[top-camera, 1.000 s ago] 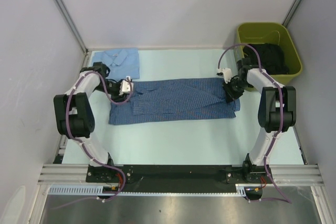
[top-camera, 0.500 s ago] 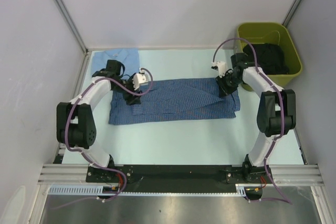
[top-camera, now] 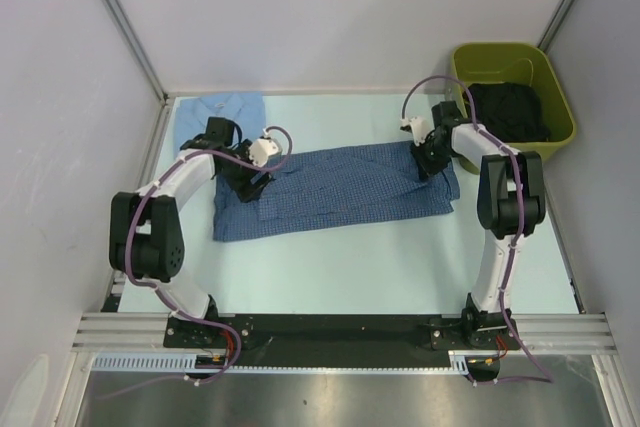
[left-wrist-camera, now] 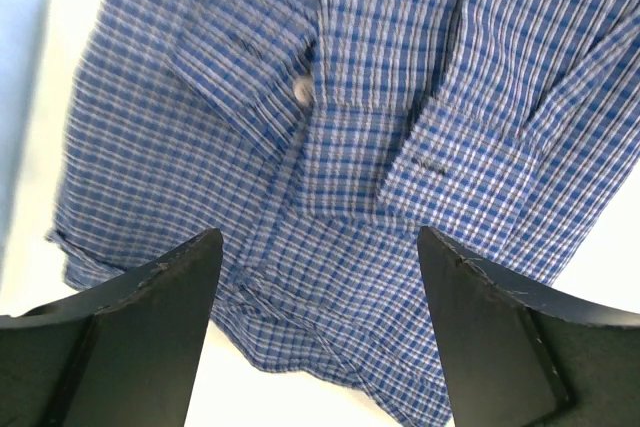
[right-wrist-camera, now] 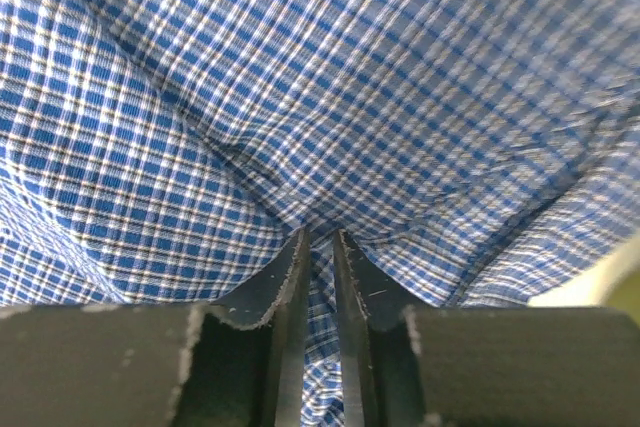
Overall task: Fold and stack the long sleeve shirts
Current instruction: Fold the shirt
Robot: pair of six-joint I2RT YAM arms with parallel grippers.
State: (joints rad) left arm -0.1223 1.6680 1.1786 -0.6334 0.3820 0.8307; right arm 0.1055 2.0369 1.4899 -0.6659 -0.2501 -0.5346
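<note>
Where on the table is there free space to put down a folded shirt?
Widest: the near table strip between the checked shirt and the arm bases. Narrower: the far strip between the pale blue shirt and the green bin. Crowded: around the left gripper and the right gripper.

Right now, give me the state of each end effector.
Left end effector: open, over the blue checked shirt, holding nothing.
Right end effector: closed, pinching a fold of the blue checked shirt.

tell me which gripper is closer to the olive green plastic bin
Right. The right gripper, shut on one end of the blue checked cloth shirt, sits just beside the olive green plastic bin. The left gripper is open over the shirt's opposite end, far from it.
</note>
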